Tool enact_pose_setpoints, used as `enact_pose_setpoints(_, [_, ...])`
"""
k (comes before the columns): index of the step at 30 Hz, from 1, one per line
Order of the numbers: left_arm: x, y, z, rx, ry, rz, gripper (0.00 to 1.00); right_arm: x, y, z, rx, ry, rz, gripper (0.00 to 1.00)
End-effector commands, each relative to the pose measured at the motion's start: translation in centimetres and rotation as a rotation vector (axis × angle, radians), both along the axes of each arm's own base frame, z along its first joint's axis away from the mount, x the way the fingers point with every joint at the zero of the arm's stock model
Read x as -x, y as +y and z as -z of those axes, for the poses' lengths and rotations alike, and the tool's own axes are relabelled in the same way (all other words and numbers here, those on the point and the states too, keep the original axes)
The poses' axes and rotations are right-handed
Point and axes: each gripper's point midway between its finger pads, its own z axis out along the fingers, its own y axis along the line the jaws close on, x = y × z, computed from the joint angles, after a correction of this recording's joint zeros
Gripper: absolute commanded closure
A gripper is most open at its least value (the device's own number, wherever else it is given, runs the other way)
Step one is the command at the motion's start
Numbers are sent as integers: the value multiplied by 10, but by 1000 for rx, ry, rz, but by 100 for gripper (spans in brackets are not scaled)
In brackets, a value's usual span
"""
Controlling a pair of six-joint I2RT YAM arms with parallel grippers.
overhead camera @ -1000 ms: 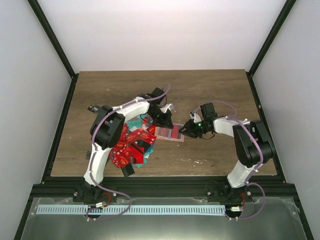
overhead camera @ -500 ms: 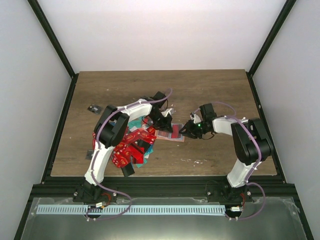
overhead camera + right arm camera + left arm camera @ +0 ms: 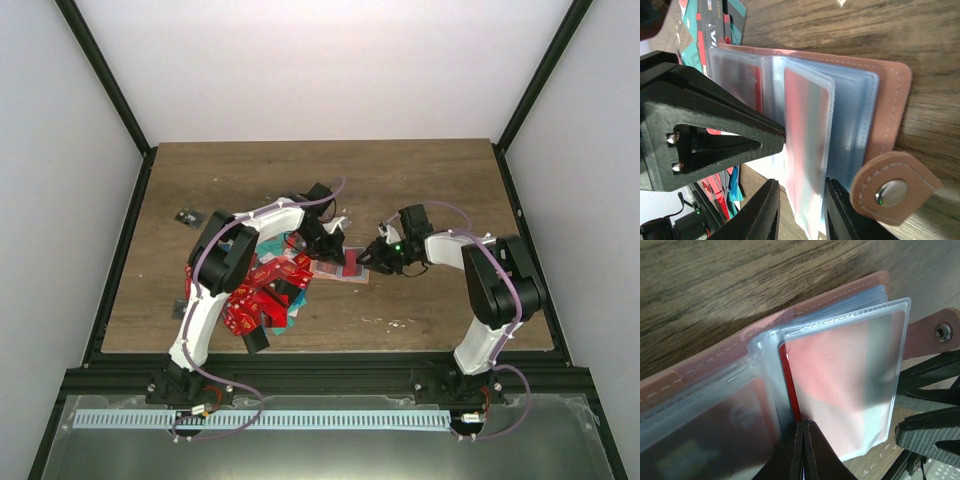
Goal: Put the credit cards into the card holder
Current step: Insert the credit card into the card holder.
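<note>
Card holder (image 3: 700, 365) unmoved; left tool (image 3: 803, 450) now presses on the edge of 1 red card (image 3: 790, 385) in a sleeve, right tool (image 3: 800, 210) is part open around a sleeve (image 3: 807, 150).

The top view is evenly and brightly lit from above; the white walls are washed pale, and only soft, short shadows are cast on the table (image 3: 420, 175). In the left wrist view the near fingers (image 3: 802, 452) are blurred, and a dark shadow is thrown across the wood. Glare is seen on the clear sleeves (image 3: 805, 130) in the right wrist view.
</note>
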Motion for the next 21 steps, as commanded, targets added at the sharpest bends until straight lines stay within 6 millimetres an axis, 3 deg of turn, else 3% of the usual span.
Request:
enact_pose_setpoints(1, [6,4,17,-52,15,16,96,-14,4,-13,-30,-50,-13,73])
enact_pose_setpoints(14, [2,-2,5,-19,3,8,96,-9,11,-16,-85,-45,-49,74])
enact_pose_setpoints(21, [-11,-6,-36,37,-51,-28,95,-12,13,-11,-89,-20,-50,74])
